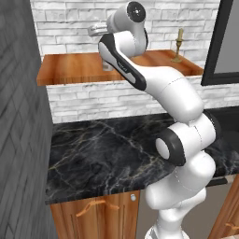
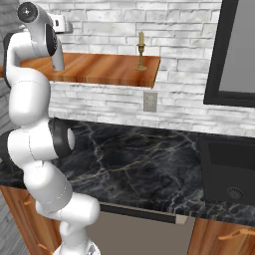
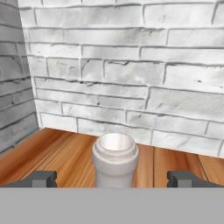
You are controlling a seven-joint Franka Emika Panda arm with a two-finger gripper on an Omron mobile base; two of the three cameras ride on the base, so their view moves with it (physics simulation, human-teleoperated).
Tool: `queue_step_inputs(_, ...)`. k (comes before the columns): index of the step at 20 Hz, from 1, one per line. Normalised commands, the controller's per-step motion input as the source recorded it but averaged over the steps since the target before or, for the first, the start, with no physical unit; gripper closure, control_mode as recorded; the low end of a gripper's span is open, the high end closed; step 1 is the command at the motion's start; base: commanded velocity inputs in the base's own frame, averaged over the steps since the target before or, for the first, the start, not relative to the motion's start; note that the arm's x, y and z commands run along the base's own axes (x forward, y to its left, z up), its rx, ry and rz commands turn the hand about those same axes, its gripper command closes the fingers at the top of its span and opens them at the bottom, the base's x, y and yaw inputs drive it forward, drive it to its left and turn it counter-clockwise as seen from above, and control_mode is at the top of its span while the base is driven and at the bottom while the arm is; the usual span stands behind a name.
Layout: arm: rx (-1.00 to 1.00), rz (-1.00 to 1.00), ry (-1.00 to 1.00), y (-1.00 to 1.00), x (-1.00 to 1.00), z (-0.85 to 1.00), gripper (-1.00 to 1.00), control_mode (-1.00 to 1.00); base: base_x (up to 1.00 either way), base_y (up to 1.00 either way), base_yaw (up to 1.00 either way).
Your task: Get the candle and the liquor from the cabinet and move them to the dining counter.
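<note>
- Left base view: cabinet [image 1: 74,67], a reddish-brown wood shelf slab set against a white brick wall [image 1: 70,28]. The candle [image 1: 178,45], pale taper in a brass stick, stands upright near the shelf's right end. The white arm [image 1: 154,88] reaches up over the shelf's middle; a sliver of the liquor [image 1: 108,66] shows just behind its forearm. Below lies a black marble counter [image 1: 102,154] with pale veins.
- Right base view: the candle [image 2: 141,51] stands near the shelf's right edge [image 2: 99,69], well apart from the arm [image 2: 35,64] at the left. A wall outlet [image 2: 150,101] sits under the shelf. A dark framed panel [image 2: 234,55] hangs at right.
- Hand view: the liquor's neck and open mouth [image 3: 115,159] stand upright on the wood, between the two finger tips [image 3: 41,178]. The gripper [image 3: 114,179] is spread wide, each tip well clear of the glass. Brick wall behind.
</note>
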Motion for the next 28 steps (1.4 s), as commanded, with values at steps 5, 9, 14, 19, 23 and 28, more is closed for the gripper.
queue_step_inputs(5,0.00,0.00,0.00,0.00,0.00,0.00,-1.00,-1.00,0.00,0.00,0.00)
queue_step_inputs(9,0.00,0.00,0.00,0.00,0.00,0.00,-1.00,-1.00,0.00,0.00,0.00)
queue_step_inputs(14,0.00,0.00,0.00,-0.02,0.00,0.00,1.00,-1.00,0.00,0.00,0.00)
queue_step_inputs(19,0.00,0.00,0.00,0.00,0.00,0.00,1.00,-1.00,0.00,0.00,0.00)
queue_step_inputs(23,0.00,0.00,0.00,0.00,0.00,0.00,1.00,-1.00,0.00,0.00,0.00)
queue_step_inputs(28,0.00,0.00,0.00,0.00,0.00,0.00,1.00,-1.00,0.00,0.00,0.00)
